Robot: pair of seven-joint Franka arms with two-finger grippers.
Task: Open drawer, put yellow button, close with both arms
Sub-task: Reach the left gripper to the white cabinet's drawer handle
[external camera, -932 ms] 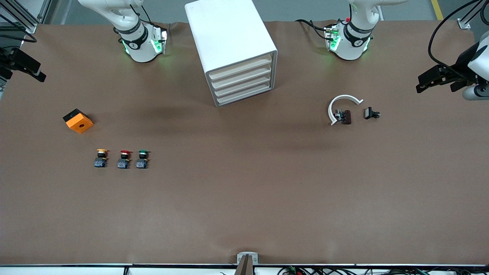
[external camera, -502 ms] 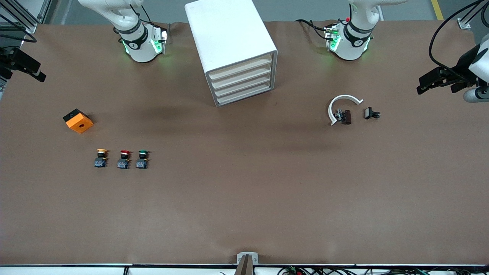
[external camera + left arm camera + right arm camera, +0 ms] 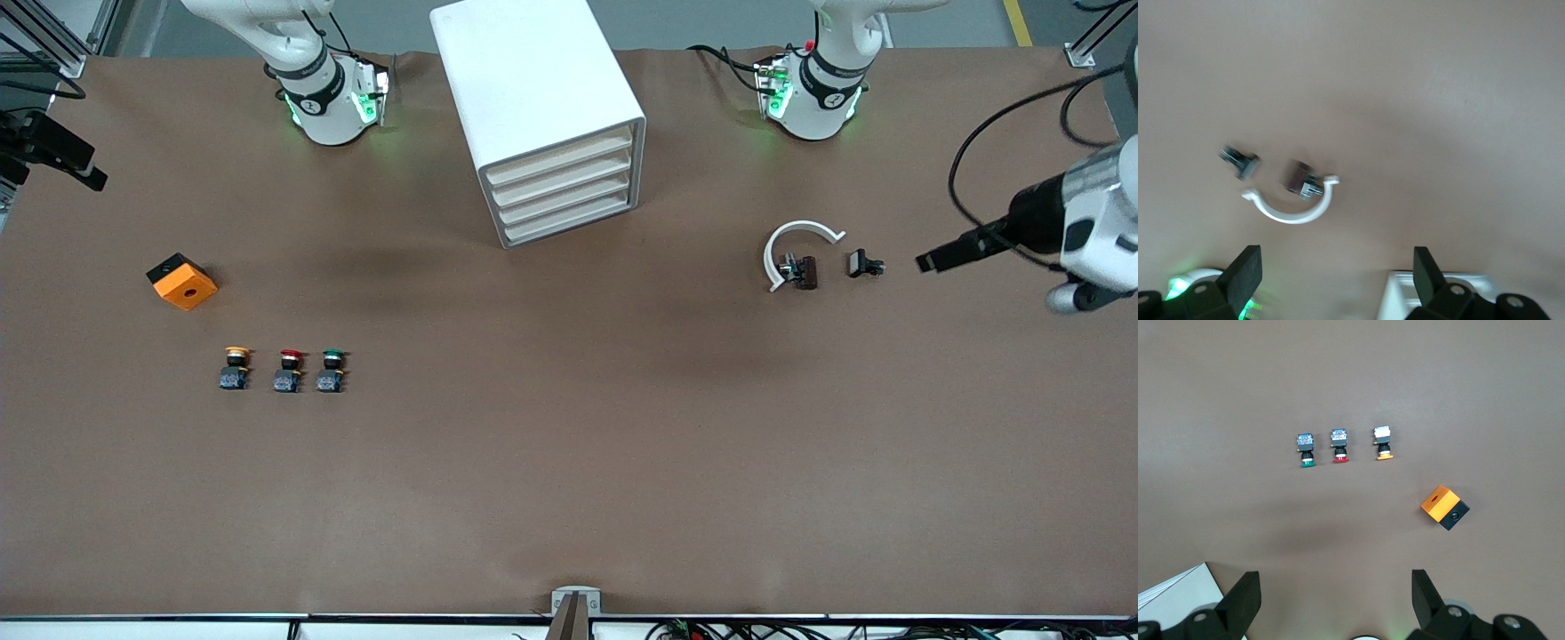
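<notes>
Since the earlier front frames the left gripper (image 3: 933, 260) has swung from near the table edge to over the left arm's end, its dark tip now just beside the small black clip part (image 3: 864, 264); nothing else has shifted.

Nearest the front camera: three push-buttons in a row toward the right arm's end. The yellow button (image 3: 235, 367), round yellow cap on black-and-blue body, is the end one, beside the red-capped button (image 3: 287, 369), then the green-capped button (image 3: 331, 369). Each lies with cap pointing away from the front camera. A bit farther off sits the orange-and-black cube with a hole (image 3: 181, 281). Toward the left arm's end: white curved plastic band (image 3: 796, 247) touching a small dark brown part (image 3: 805, 272), with the black clip close by. Farthest: white boxy cabinet (image 3: 533, 89); the drawer (image 3: 558, 160), its top cream-fronted one, is fully shut.

Key relation: the button is well apart from the left gripper, and much nearer the right arm's side, so the right arm likely picks it and the left takes the drawer. Right gripper (image 3: 76, 172) waits at the table edge.

Both grippers have jaws spread wide, holding nothing, which only the wrist views show clearly. The right wrist view shows the button row and cube; the left wrist view shows the band, a cabinet corner, no buttons.
</notes>
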